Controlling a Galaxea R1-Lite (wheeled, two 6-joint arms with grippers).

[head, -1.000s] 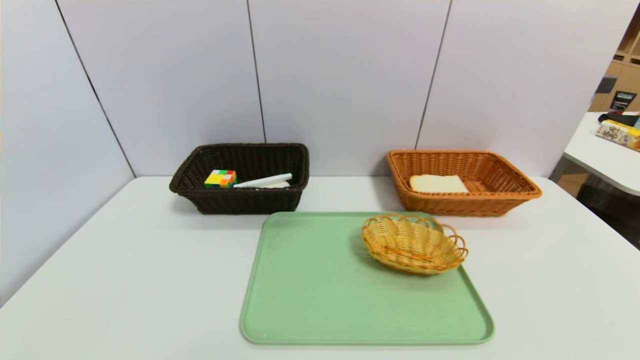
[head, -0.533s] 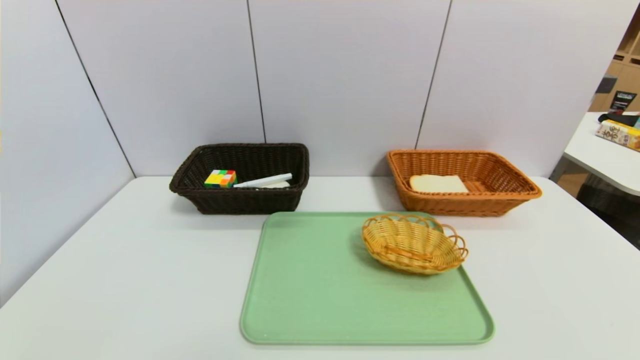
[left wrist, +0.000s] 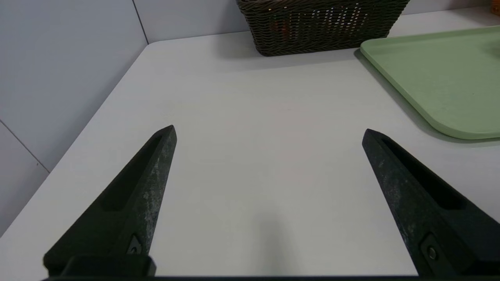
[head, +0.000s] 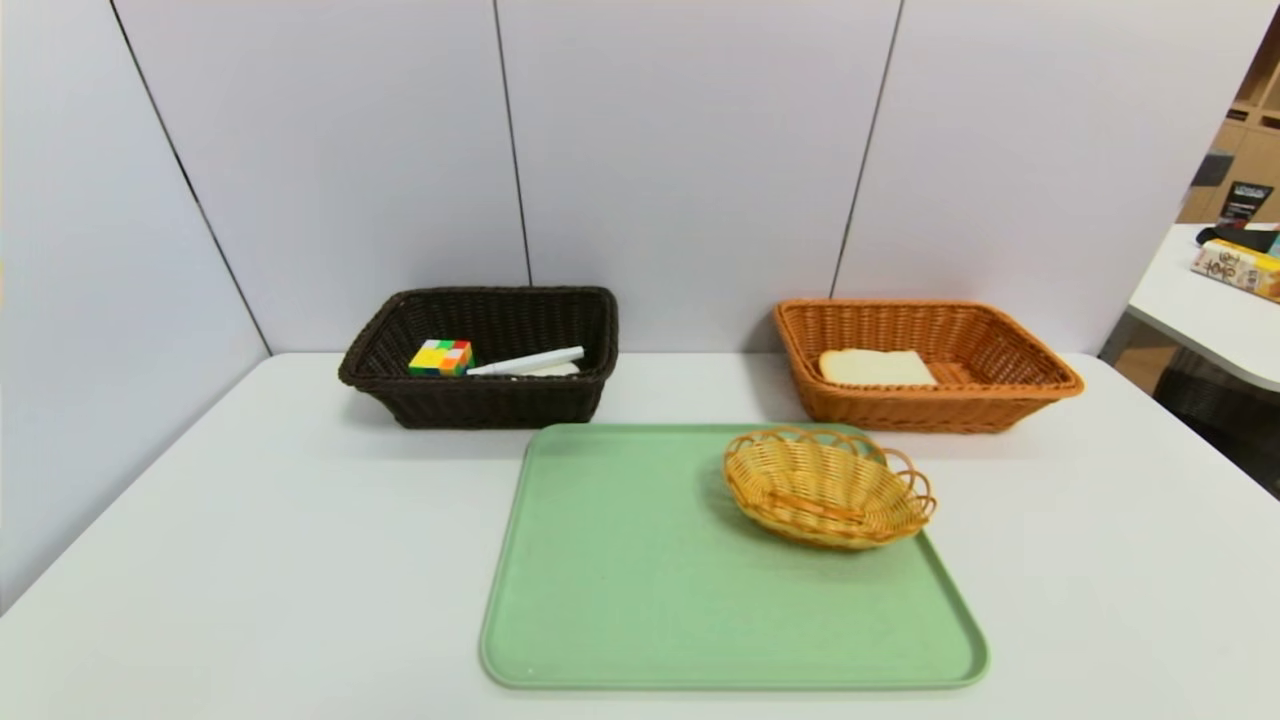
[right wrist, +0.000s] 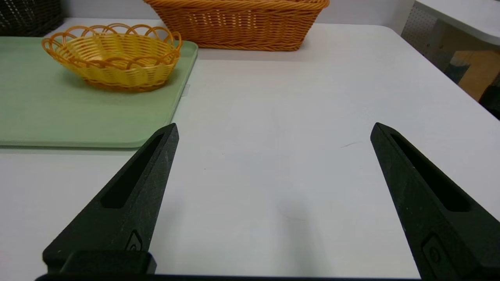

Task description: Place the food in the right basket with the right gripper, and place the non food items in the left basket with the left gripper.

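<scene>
While sorted: three baskets [head: 928, 366], one tray [head: 640, 600].

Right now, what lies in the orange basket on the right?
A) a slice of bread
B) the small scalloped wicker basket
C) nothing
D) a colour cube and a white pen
A: a pale slice of bread lies flat inside the orange basket; nothing else shows there.

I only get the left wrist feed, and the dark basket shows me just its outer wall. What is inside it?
Observer: The dark basket holds a colourful cube and a white pen.
Operator: I see two corners of the tray. Is anything on it?
Observer: Only a small wicker basket, at the far right part of the green tray.
</scene>
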